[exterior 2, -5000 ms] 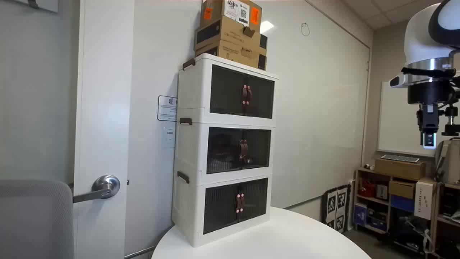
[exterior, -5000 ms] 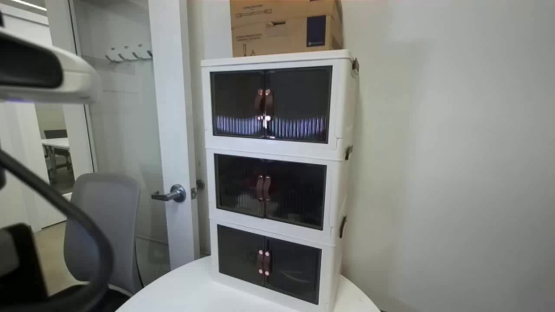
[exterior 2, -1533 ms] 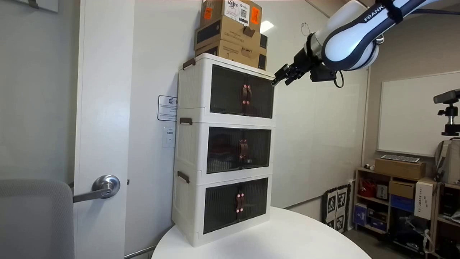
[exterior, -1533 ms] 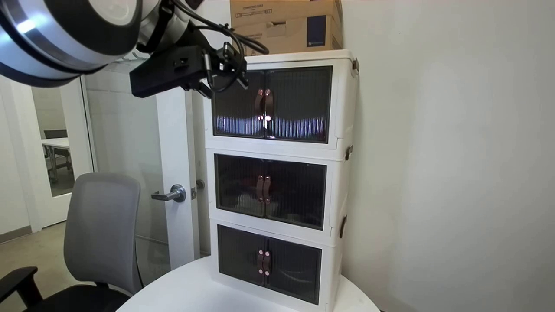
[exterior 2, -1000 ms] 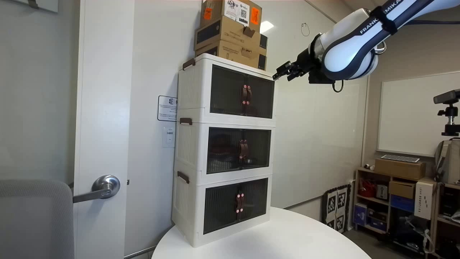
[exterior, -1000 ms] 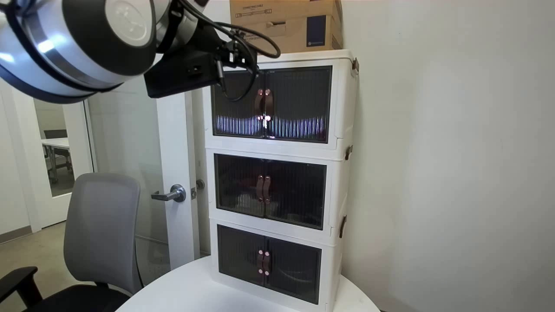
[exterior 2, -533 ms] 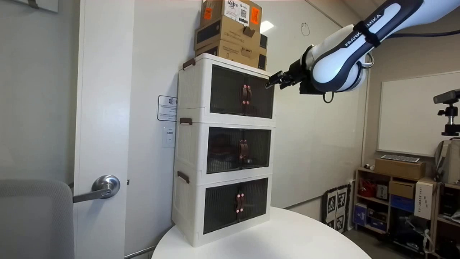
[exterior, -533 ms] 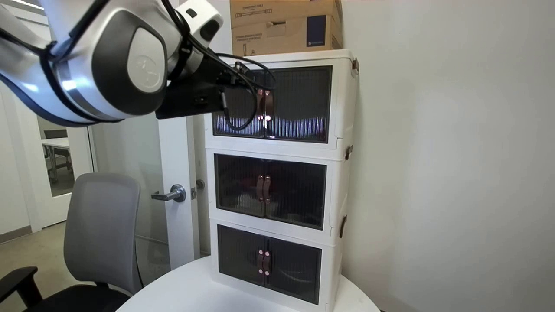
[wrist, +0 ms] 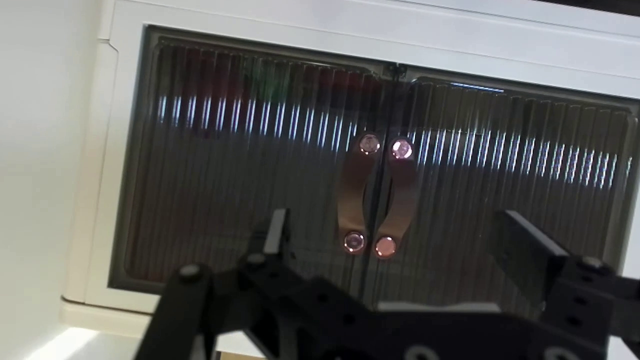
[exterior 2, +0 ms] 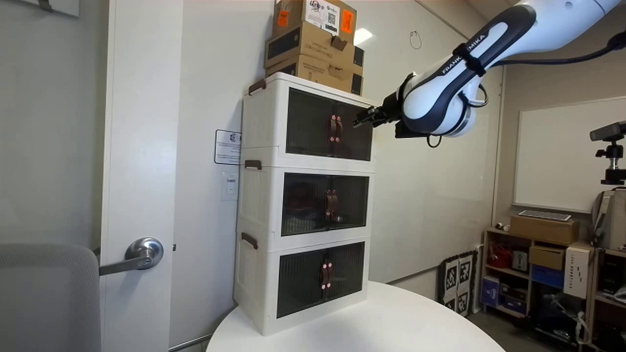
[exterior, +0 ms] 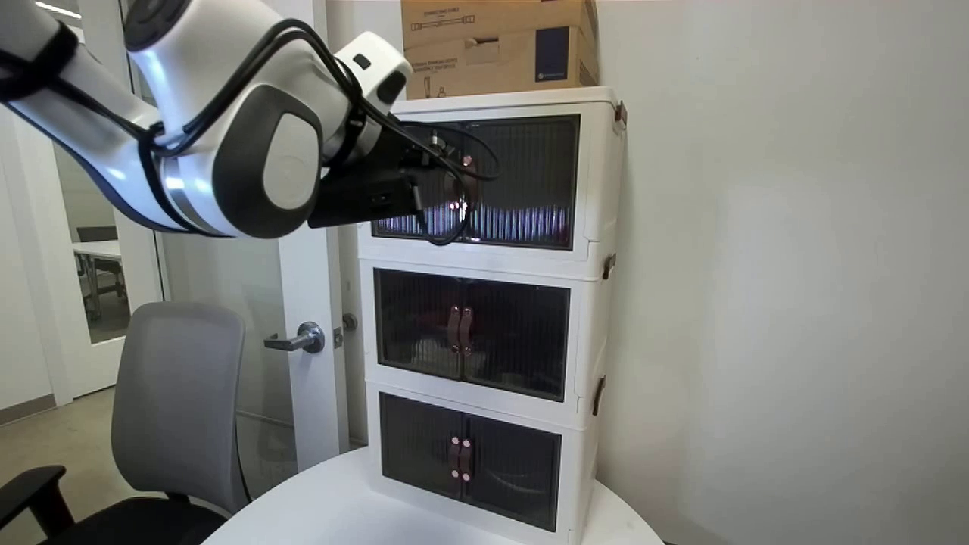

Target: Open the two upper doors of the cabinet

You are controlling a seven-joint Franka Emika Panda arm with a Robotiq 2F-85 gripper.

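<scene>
The cabinet (exterior: 598, 189) is tall, white and three-tiered, and also stands in an exterior view (exterior 2: 261, 122). Its two upper doors (exterior: 530, 174), dark and translucent, are shut; they also show in an exterior view (exterior 2: 309, 122) and in the wrist view (wrist: 240, 180), which looks upside down. Two brown strap handles (wrist: 352, 195) with copper rivets sit side by side at the centre seam. My gripper (exterior 2: 358, 121) is in front of the top compartment, near the handles. In the wrist view my gripper (wrist: 393, 216) is open and empty, its fingers spread wide either side of the handles, apparently short of them.
Cardboard boxes (exterior 2: 315, 63) are stacked on the cabinet. A white round table (exterior 2: 391, 322) carries it. A glass door with a lever handle (exterior: 306, 338) and a grey chair (exterior: 178, 393) stand beside it. A wall (exterior: 757, 265) lies behind.
The arm has swung in from the side to the top compartment. Over the last second the gripper has moved down and closer to the centre handles. The doors have not moved.
</scene>
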